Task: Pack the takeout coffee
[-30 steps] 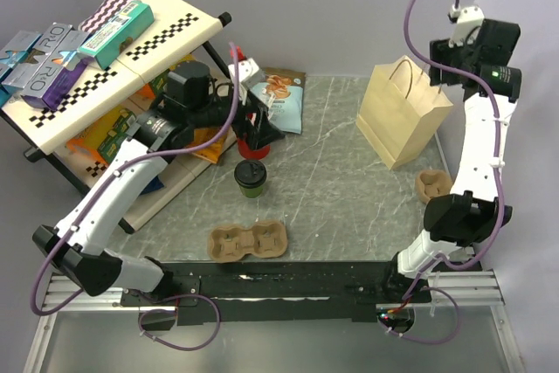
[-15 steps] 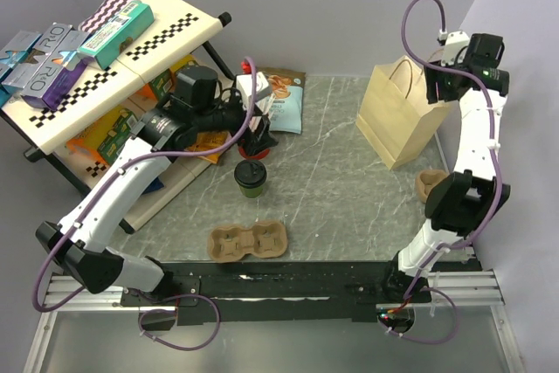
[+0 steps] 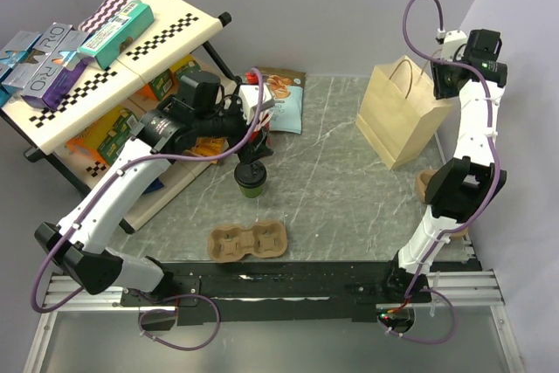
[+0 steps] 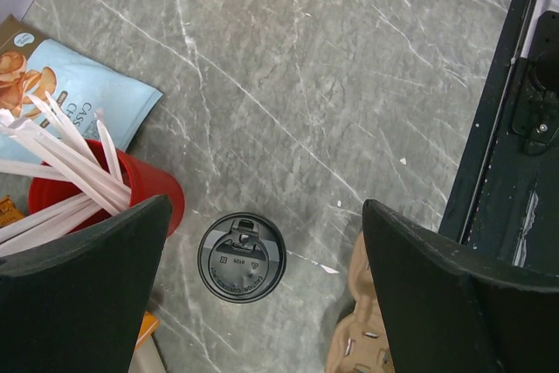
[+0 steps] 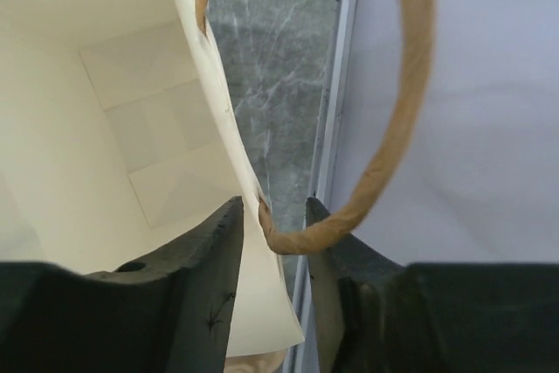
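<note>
The takeout coffee [image 3: 251, 180] is a dark-green cup with a black lid [image 4: 241, 257], standing upright on the marble table. My left gripper [image 3: 253, 156] hangs well above it, open wide. In the left wrist view the lid lies between the fingers [image 4: 96, 277], nearer the left one, with nothing touching it [image 4: 266, 242]. My right gripper [image 5: 272, 207] is at the right rim of the tan paper bag [image 3: 400, 113]. Its jaws are open a narrow gap apart, straddling the bag's wall [image 5: 218, 128] and the base of its handle [image 5: 301, 238].
A red cup [image 4: 131, 176] of white stirrers [image 4: 52, 146] stands beside the coffee, with a snack pouch [image 4: 83, 93] behind it. A two-cup cardboard carrier [image 3: 247, 242] lies near the front edge. Another carrier [image 3: 432, 184] sits by the right arm, and a checkered shelf [image 3: 105, 67] stands left.
My left gripper has come down a little over the coffee. My right gripper came down onto the bag's right rim and its jaws narrowed.
</note>
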Robot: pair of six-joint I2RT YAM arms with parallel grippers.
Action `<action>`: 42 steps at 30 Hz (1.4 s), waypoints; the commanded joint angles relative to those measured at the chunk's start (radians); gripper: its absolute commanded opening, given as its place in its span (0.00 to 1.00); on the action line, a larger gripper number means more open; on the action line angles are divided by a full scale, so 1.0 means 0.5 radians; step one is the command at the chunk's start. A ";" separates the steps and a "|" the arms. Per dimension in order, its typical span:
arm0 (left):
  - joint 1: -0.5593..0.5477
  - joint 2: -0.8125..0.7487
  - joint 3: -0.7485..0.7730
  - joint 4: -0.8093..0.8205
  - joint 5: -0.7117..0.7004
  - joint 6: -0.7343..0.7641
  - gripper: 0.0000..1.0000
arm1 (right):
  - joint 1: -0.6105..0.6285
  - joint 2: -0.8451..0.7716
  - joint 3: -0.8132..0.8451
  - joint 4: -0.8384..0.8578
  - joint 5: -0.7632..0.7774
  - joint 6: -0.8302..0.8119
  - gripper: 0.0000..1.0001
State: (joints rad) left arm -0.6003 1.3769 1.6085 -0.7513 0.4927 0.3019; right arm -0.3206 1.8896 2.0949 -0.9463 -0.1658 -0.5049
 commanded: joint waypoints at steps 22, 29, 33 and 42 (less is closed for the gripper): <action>-0.045 -0.176 -0.182 -0.871 0.223 1.135 0.97 | 0.181 -0.698 -0.495 0.263 -0.156 -0.337 0.00; -0.275 -0.385 -0.686 -0.936 -0.013 1.605 0.94 | 0.625 -1.346 -1.409 0.720 0.046 -0.570 0.00; -0.358 -0.392 -0.818 -0.891 -0.071 1.575 0.88 | 0.699 -1.429 -1.530 0.724 0.092 -0.432 0.00; -0.422 -0.477 -1.272 -0.274 0.055 0.845 0.75 | 0.749 -1.503 -1.551 0.570 -0.015 -0.254 0.00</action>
State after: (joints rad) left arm -0.8028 1.1618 1.0172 -1.0401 0.4740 0.8837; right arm 0.0410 1.1770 1.3190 -0.6758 -0.1627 -0.6834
